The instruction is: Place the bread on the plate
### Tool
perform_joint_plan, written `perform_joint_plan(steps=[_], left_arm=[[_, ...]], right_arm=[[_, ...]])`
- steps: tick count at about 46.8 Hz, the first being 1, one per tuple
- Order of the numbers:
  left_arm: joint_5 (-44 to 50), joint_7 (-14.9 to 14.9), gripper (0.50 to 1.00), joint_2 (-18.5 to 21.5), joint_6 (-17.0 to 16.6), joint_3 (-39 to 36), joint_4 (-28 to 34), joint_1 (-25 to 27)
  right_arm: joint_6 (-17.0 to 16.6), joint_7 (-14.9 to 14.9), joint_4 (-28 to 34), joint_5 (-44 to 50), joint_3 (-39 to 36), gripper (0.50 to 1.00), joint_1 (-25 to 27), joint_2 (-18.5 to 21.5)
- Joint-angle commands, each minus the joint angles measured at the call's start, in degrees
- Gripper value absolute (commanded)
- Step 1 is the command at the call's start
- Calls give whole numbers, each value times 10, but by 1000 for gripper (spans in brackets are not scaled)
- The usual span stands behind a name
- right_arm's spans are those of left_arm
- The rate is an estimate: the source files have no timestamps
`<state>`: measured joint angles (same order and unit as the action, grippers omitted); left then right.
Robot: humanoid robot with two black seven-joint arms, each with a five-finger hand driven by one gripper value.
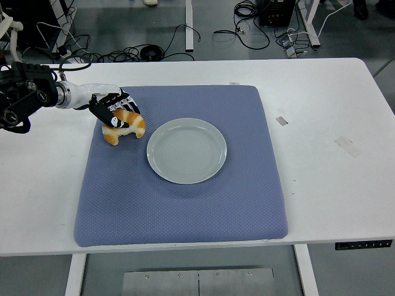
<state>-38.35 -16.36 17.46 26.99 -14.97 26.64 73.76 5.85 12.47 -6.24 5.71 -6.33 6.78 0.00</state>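
A golden croissant-shaped bread (128, 127) lies at the left side of the blue mat (185, 203). My left hand (115, 111) comes in from the left edge and sits over the bread's top and left end, fingers curled around it, one fingertip (114, 124) pressing its side. A pale round plate (186, 150) holds nothing and stands on the mat just right of the bread, a small gap between them. The right arm does not show.
The mat covers the middle of the white table (333, 185). Small tape strips (281, 120) (347, 145) lie on the table to the right. Cables and desk legs show on the floor beyond the far edge.
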Motion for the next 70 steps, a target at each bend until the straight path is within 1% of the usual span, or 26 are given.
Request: perform_joint_plan(steps=[1,11,20,25,36,40,45,53,57,60,70], left_arm=[[12,0,621,2,1,0,0,4],[56,0,622,6,2,1,0,38],[63,0,625,-1,1,21,0,47],[64,1,627,-24,1,37,1,46],[65,1,630,-75,1,37,2,43],[65,1,636,-86,3,37,2,44],[65,1,637,-97,17,37,5,46],[65,0,643,-98,45,37,18,47],[64,0,645,-96,53,36,25,47],[64,0,646,-96,57,34,27,45],[57,0,660,-96,57,29,26,33]], right_arm=[[-1,0,0,0,-1,1000,0,0],[-1,0,0,0,0,1000,0,0],[0,0,0,0,0,1000,0,0],[-1,0,0,0,0,1000,0,0],[-1,0,0,0,-1,1000,0,0],[0,0,0,0,0,1000,0,0],[-1,0,0,0,0,1000,0,0],[0,0,0,0,0,1000,0,0],[0,0,0,0,0,1000,0,0],[-1,0,0,0,0,1000,0,0],[-1,0,0,0,-1,1000,1,0]])
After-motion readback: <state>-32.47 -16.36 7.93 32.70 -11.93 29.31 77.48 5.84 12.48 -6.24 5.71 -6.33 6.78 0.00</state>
